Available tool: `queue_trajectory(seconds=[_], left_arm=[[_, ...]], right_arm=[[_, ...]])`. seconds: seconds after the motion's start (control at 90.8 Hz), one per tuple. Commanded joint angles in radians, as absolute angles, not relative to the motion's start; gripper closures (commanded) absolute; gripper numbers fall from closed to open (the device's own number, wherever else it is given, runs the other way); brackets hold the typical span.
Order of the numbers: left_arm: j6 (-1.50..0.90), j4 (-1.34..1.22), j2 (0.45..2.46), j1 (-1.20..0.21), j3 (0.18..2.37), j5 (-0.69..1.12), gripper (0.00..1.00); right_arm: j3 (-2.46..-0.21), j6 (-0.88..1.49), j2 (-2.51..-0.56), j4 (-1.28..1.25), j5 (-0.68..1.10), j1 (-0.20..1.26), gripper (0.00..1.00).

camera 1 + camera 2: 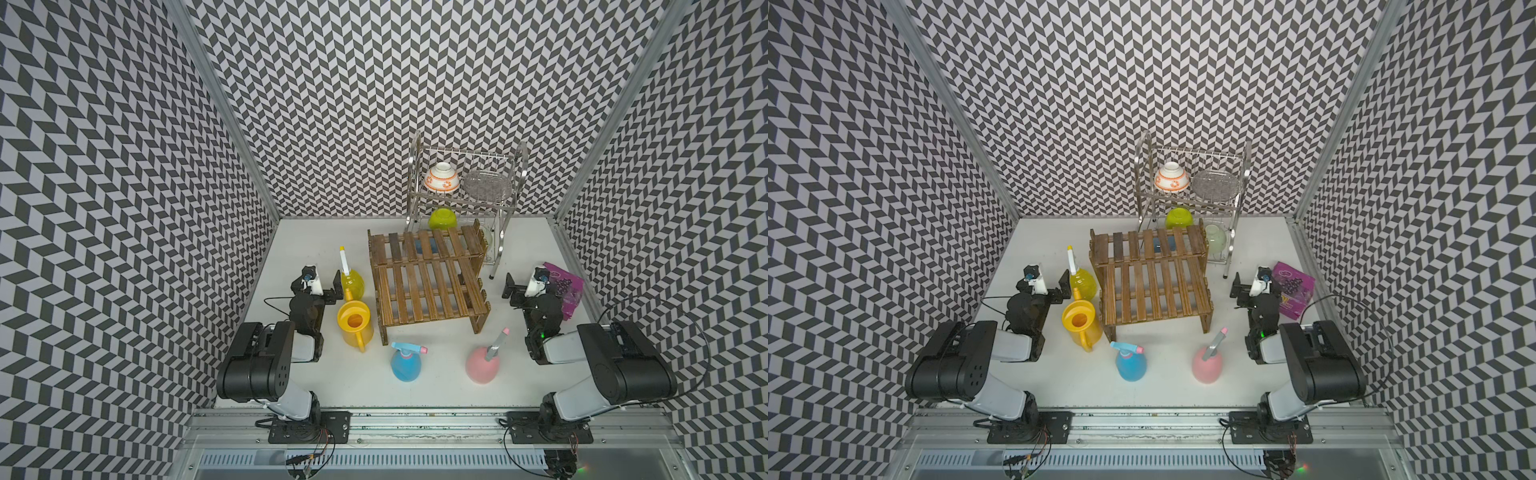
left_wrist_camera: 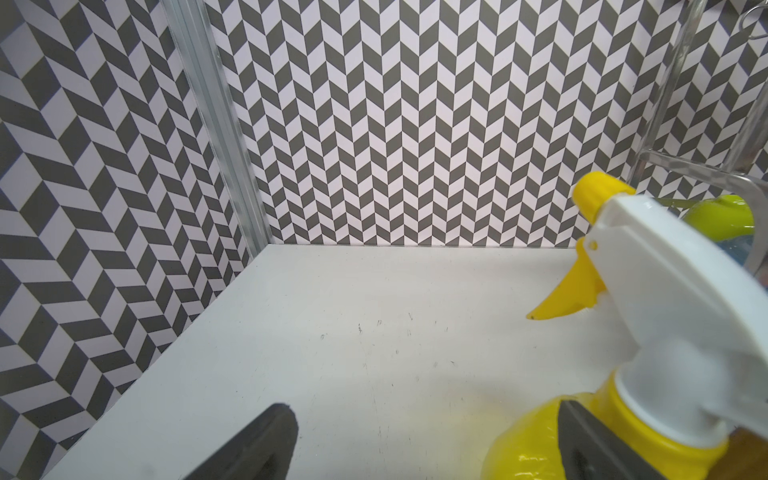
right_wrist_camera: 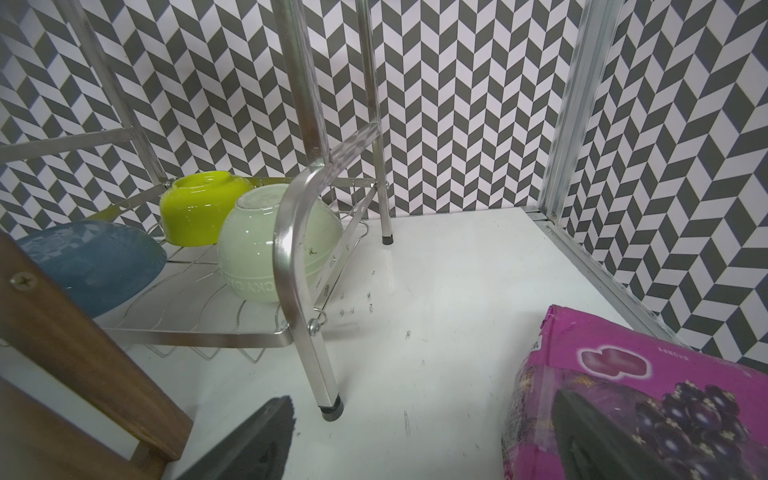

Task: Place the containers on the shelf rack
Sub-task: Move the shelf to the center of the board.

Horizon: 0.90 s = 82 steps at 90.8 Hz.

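Both top views: shelf rack (image 1: 428, 282) bare; four containers (image 1: 406, 365) wait on the bench (image 1: 415, 399), nine round to five o'clock of it; my left tool (image 1: 318, 280) and right tool (image 1: 531, 284) gape wide, holding nothing.

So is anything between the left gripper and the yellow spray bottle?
Nothing visible. The open left gripper sits right beside the yellow spray bottle, which stands just outside the jaws, not between them.
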<state>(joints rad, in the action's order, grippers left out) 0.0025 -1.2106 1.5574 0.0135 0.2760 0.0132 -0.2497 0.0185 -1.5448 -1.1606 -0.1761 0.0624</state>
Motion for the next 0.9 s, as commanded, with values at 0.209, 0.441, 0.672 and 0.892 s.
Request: queue_trajectory(seconds=[0.209,0.441,0.672,0.892], left_arm=[[0.0,-1.22,1.552,0.014,0.27,0.015,0.0],[0.0,-1.219,1.551,0.014,0.27,0.015,0.0],[-0.002,-1.217,1.55,0.014,0.27,0.015,0.0],[-0.002,-1.216,1.55,0.015,0.27,0.015,0.0]], right_arm=[[-0.261,0.02,-1.525,-1.22,-0.189,0.059,0.0],[-0.262,0.02,-1.527,-1.224,-0.189,0.059,0.0],[-0.262,0.021,-1.527,-1.224,-0.188,0.058,0.0],[-0.262,0.021,-1.527,-1.224,-0.188,0.058,0.0]])
